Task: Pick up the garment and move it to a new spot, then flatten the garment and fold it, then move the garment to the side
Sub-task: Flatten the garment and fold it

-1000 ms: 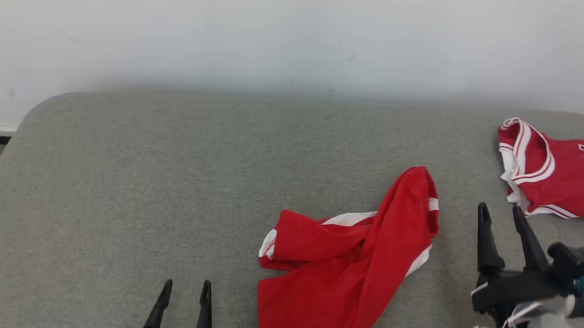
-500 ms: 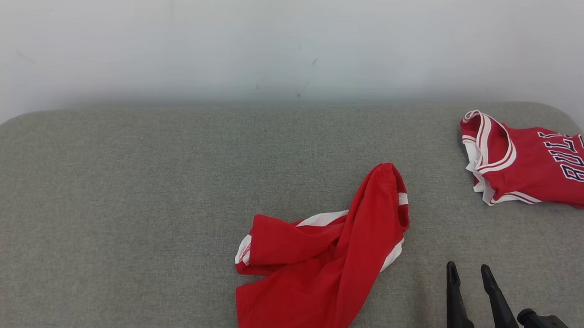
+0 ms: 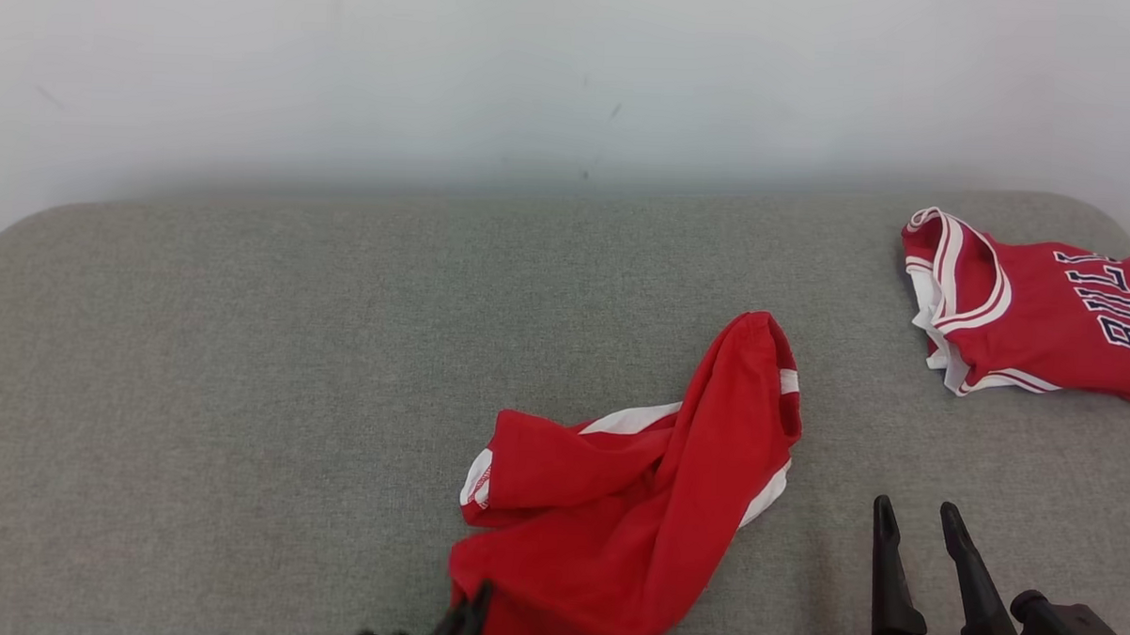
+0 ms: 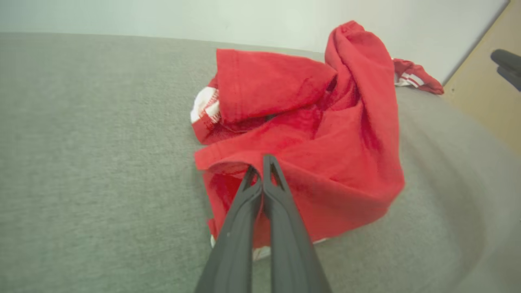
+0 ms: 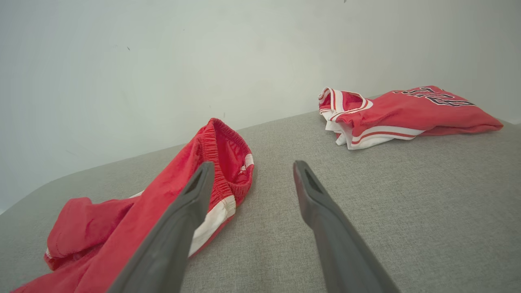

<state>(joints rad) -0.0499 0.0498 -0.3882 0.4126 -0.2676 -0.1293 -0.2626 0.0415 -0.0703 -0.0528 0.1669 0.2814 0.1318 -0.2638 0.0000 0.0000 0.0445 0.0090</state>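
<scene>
The garment [image 3: 633, 508] is a pair of red shorts with white side stripes, crumpled on the grey cushion [image 3: 244, 344] near its front middle. In the left wrist view the garment [image 4: 325, 142] lies bunched just ahead, and my left gripper [image 4: 262, 160] is shut with its tips pinching the near folded hem. In the head view that left gripper [image 3: 475, 606] pokes up at the garment's near-left corner. My right gripper [image 3: 915, 522] stands open to the right of the shorts, apart from them. Its fingers frame bare cushion in the right wrist view, right gripper [image 5: 250, 165], garment [image 5: 101, 228] at its left.
A folded red jersey [image 3: 1035, 324] with white trim and dark lettering lies at the cushion's far right, jersey [image 5: 399, 110]. A pale wall rises behind the cushion. Bare grey fabric spreads across the left half.
The head view has shifted. My left gripper, open one second ago, has come to the garment's near-left corner and shut on the hem, which has bunched up. The right gripper stays open.
</scene>
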